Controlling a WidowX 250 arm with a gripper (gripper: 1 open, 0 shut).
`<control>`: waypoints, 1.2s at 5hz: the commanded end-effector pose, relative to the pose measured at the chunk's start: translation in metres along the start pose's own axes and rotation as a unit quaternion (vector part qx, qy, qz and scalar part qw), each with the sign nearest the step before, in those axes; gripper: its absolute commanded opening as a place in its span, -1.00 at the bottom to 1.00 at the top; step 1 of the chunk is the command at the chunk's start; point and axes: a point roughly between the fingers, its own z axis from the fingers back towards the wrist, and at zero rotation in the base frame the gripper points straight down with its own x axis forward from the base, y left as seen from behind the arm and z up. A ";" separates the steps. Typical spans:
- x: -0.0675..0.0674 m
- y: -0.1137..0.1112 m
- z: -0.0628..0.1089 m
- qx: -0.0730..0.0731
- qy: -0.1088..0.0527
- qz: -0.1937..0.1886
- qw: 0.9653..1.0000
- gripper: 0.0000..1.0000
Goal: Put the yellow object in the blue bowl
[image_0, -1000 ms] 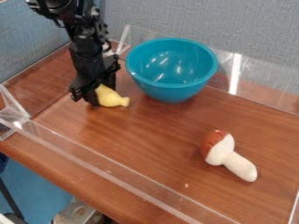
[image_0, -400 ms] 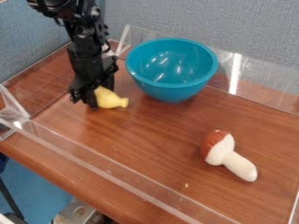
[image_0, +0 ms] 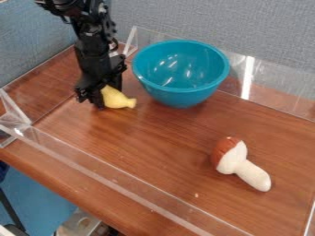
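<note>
Your tool [image_0: 98,95] sits low on the desk [image_0: 147,157], its jaws drawn together on the near end of the yellow pear toy [image_0: 117,99]; the tapered tip pokes out to the right of the fingers, so the hold looks to be on one end rather than the middle, though the fingers hide the exact contact; the toy lies on the wood just left of the teal-blue bowl [image_0: 181,74], close to its wall but not touching it.

Watch for these: an end grip on smooth plastic can let the toy pivot or slide out as you lift; if you rise too little before moving right, the dangling tip may catch the bowl's rim and either knock the toy loose or shove the light bowl toward the clear back wall [image_0: 252,74]; a release made off-centre could bounce the toy off the glossy inside and back onto the desk; the mushroom toy [image_0: 240,162] lies well apart at the front right and should not be in your way.

The black arm comes down from the upper left, wrist steeply pitched with the fingers pointing nearly straight at the wood; it stands beside the bowl, not over it, so the lift and carry are, by my reading, not yet done.
</note>
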 end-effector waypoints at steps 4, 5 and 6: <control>0.024 -0.006 0.049 -0.024 -0.028 0.020 0.999 -1.00; 0.030 -0.007 0.070 -0.028 -0.024 0.038 0.999 -1.00; 0.042 -0.022 0.095 -0.037 0.007 0.022 0.999 -1.00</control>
